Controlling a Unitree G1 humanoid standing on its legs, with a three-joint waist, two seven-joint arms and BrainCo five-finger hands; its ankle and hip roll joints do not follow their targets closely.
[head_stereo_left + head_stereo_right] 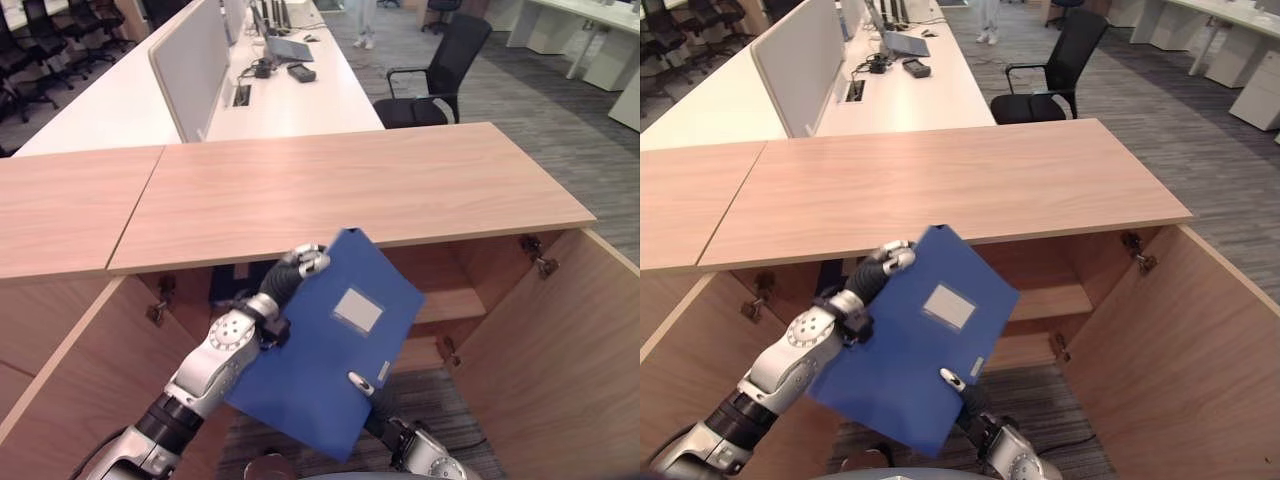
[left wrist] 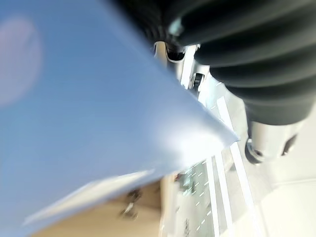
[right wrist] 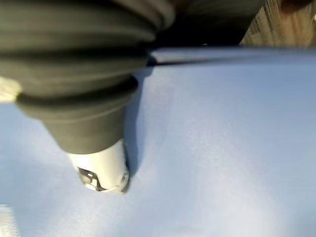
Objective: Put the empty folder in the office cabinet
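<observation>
Blue folder (image 1: 325, 350) is held tilted before the open cabinet (image 1: 560, 330); left hand (image 1: 298, 266) lets go of its upper-left edge, right hand (image 1: 362, 384) pinches its lower edge.

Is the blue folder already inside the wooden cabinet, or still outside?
Outside: the right hand holds the blue folder tilted before the open wooden cabinet.

Bright, even office light; both wrist views close and blurred.
</observation>
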